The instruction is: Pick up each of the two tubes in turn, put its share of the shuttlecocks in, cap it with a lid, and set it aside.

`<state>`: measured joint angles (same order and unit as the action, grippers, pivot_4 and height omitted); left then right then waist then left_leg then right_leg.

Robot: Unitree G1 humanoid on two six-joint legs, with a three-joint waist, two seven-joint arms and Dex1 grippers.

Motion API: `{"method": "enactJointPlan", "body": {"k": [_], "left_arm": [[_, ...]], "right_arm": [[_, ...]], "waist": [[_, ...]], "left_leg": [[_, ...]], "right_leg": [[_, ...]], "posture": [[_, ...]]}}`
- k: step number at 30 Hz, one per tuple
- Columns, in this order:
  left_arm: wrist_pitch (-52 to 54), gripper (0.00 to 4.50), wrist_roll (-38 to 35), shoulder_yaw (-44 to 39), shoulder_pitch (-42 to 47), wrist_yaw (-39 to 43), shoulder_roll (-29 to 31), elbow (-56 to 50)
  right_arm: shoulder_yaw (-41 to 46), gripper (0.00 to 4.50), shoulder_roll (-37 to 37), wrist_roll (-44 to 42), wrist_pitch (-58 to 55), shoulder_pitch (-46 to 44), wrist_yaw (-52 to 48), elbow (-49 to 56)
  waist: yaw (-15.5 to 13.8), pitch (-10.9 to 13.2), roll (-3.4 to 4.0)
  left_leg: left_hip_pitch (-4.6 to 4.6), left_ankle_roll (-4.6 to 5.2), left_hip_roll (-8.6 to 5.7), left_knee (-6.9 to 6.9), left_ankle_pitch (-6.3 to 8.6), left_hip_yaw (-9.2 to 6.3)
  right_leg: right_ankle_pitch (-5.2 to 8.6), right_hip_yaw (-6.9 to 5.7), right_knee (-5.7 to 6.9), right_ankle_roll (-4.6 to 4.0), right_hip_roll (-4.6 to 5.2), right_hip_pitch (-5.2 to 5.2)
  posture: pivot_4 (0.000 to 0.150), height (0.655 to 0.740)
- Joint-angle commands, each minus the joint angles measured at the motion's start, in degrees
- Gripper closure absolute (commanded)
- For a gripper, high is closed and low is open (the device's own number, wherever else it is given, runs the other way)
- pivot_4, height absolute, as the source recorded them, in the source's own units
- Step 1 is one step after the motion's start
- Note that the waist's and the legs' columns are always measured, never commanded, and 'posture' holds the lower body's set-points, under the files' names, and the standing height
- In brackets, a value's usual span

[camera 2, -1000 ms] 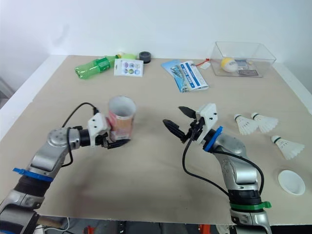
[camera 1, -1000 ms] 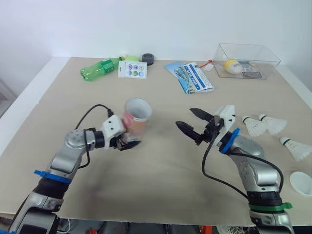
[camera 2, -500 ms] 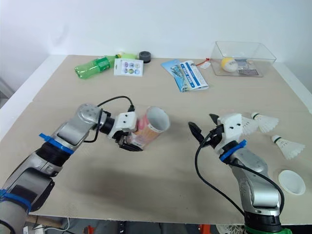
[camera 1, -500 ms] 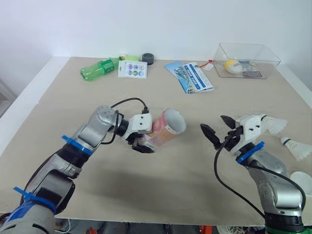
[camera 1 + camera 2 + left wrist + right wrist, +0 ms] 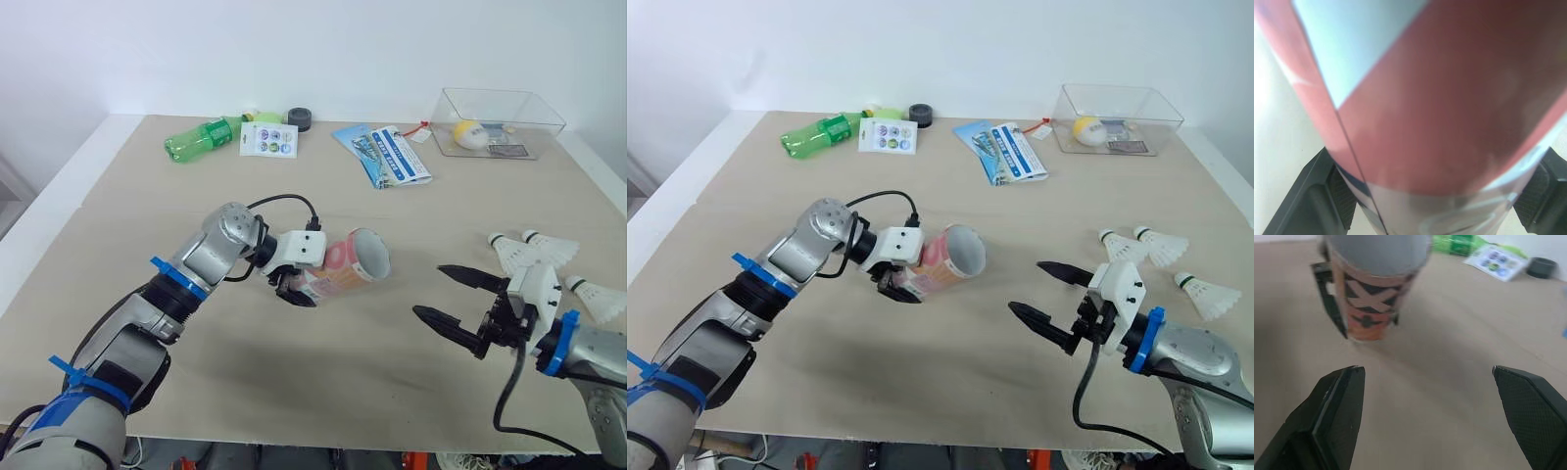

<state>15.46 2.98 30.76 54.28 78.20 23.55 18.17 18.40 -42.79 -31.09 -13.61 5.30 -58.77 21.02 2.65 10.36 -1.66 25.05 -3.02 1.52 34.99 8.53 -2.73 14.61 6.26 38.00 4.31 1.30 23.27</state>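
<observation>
Head view: I have my left gripper (image 5: 294,287) clamped on the base of the red tube (image 5: 345,271). The tube is tipped over mid-table (image 5: 294,392), mouth toward my right gripper (image 5: 428,291). That one is spread wide and empty, near the shuttlecocks (image 5: 511,255).
Left wrist: tube wall pinched between both fingers (image 5: 1312,196).
Right wrist: fingers (image 5: 1337,401) far apart, tube ahead.
</observation>
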Motion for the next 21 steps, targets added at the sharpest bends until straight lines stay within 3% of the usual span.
{"method": "enactJointPlan", "body": {"k": [1, 7, 12, 21], "left_arm": [[-0.09, 0.77, 0.34, -0.27, 1.53, 0.64, -0.39, 0.08], [0.03, 0.77, 0.69, -1.0, 2.07, -0.55, -1.47, -0.24], [0.11, 0.77, 1.84, -0.35, 2.14, -2.43, -2.96, -1.01], [4.52, 0.77, 2.86, 1.35, 1.72, -1.24, -3.73, -2.97]], "right_arm": [[-0.67, 0.0, -0.6, 0.1, 3.02, -2.7, -2.42, -1.51], [6.41, 0.0, 0.95, -0.22, -0.71, -2.79, 6.03, -7.74], [13.13, 0.0, 3.08, 0.87, -7.31, -1.66, 19.81, -10.09], [10.63, 0.0, 6.24, 4.7, -12.51, -6.95, 32.74, -12.95]], "waist": [[0.11, 0.0, 0.01], [-0.26, -0.01, 0.01], [-0.35, -0.01, 0.02], [0.12, -0.08, 0.18]], "left_leg": [[0.0, 0.0, 0.01, 0.01, 0.0, 0.01], [0.04, 0.0, 0.01, 0.01, 0.0, -0.02], [0.11, 0.04, -0.05, 0.0, 0.03, -0.06], [0.01, 0.1, -0.01, 0.01, -0.02, 0.0]], "right_leg": [[-0.02, 0.0, 0.0, -0.01, -0.01, 0.0], [-0.02, 0.0, 0.0, 0.07, -0.01, 0.01], [-0.07, -0.01, 0.0, 0.27, 0.04, 0.02], [-0.09, 0.05, 0.02, 0.04, -0.02, 0.01]], "posture": [[0.15, 0.74], [0.15, 0.74], [0.15, 0.74], [0.15, 0.74]]}}
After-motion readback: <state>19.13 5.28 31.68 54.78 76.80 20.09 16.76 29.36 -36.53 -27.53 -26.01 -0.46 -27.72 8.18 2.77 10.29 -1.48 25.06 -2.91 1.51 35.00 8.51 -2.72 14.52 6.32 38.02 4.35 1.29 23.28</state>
